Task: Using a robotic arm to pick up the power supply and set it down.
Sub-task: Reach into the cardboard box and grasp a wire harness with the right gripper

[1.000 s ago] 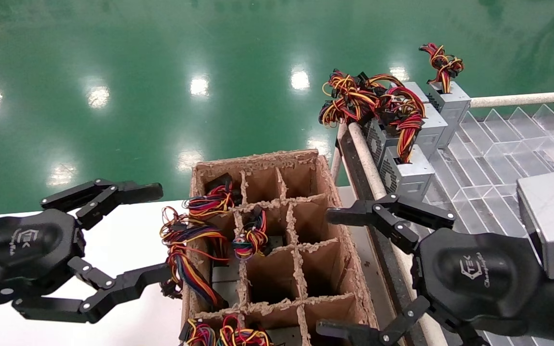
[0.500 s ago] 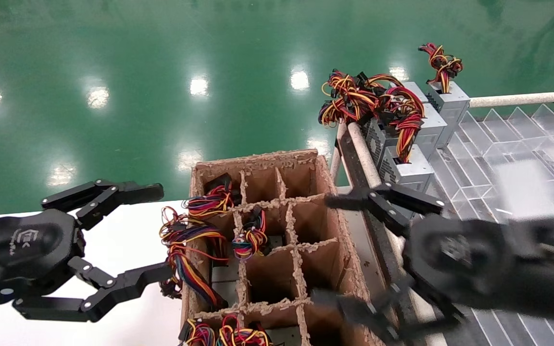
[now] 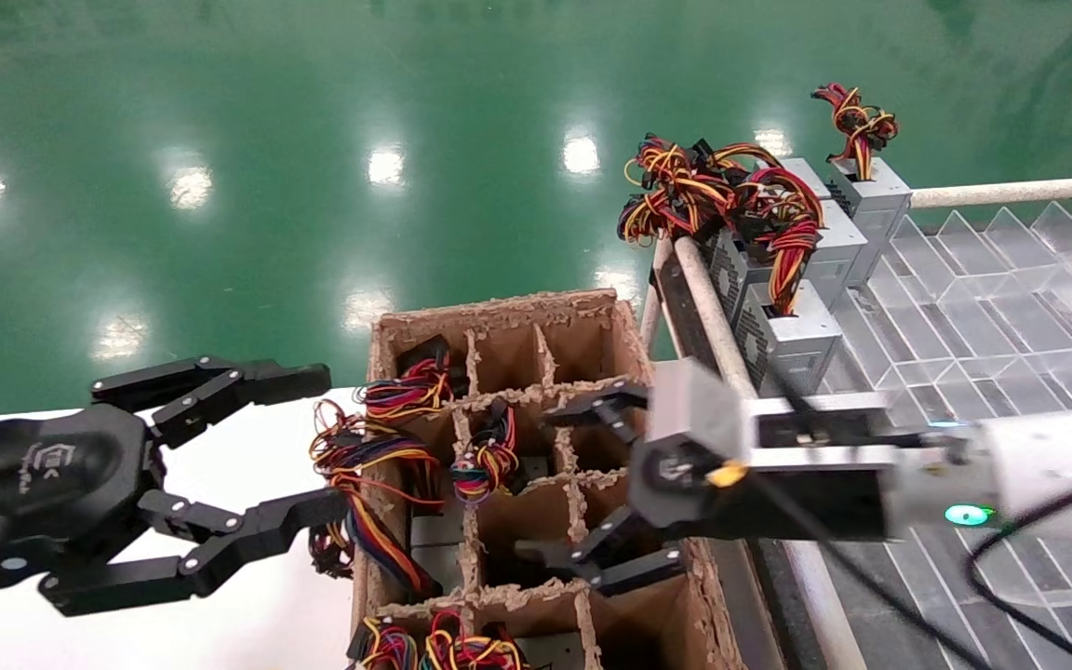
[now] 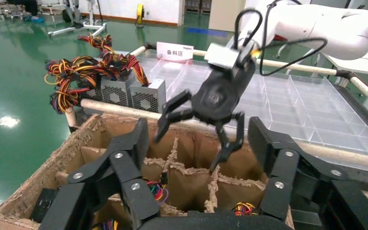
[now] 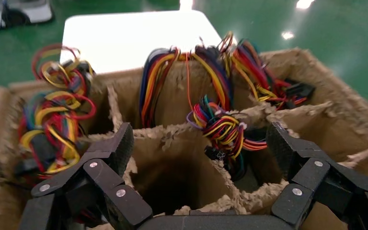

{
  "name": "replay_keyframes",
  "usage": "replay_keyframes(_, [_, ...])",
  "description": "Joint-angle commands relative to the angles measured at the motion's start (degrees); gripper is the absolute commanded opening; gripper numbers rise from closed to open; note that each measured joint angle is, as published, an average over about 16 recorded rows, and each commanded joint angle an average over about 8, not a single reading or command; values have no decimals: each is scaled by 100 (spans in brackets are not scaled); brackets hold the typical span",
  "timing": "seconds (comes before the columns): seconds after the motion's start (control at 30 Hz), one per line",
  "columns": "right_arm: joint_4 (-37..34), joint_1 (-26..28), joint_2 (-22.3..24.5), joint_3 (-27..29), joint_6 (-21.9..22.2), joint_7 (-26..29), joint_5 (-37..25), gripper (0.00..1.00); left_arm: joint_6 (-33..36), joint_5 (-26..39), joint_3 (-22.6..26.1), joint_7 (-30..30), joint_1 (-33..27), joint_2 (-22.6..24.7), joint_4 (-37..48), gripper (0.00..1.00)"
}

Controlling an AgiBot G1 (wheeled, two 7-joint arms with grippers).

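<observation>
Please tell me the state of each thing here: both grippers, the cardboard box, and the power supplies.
Right gripper: jaws open, empty, over the box's cells.
Left gripper: jaws open, empty, beside the box.
Cardboard divider box: upright, some cells empty.
Power supplies in box: standing in cells, wires up.
Power supplies on rack: standing upright in a row.

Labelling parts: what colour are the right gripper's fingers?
Black, with small silver screws; the right gripper fingers show best in the right wrist view.

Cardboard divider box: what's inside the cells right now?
The cardboard divider box holds wire bundles in its left and middle cells, and the right-column cells look empty. The power supply bodies below the wires are mostly hidden. The right gripper hovers open above.
</observation>
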Motion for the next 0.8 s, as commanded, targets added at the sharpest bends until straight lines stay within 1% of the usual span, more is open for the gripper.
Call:
replay_keyframes(0.03, [-109,78,-170,-130,16,-69,-204,16,0,0,0,0,0,0,0,0])
replay_keyframes(0.07, [-134,91,-234,-164,46,-97,-262,8,0,0,0,0,0,0,0,0])
replay_keyframes(0.1, [-159,103,-297,-197,78,-124,-319,2,0,0,0,0,0,0,0,0])
replay_keyframes(0.13, [-184,114,-354,-224,109,-150,-368,0,0,0,0,0,0,0,0,0])
replay_keyframes(0.5, [-546,278,-846,-419,464,-370,-797,0,0,0,0,0,0,0,0,0])
replay_keyframes(0.8, [-687,342,-979,-459,695,-397,-974,0,0,0,0,0,0,0,0,0])
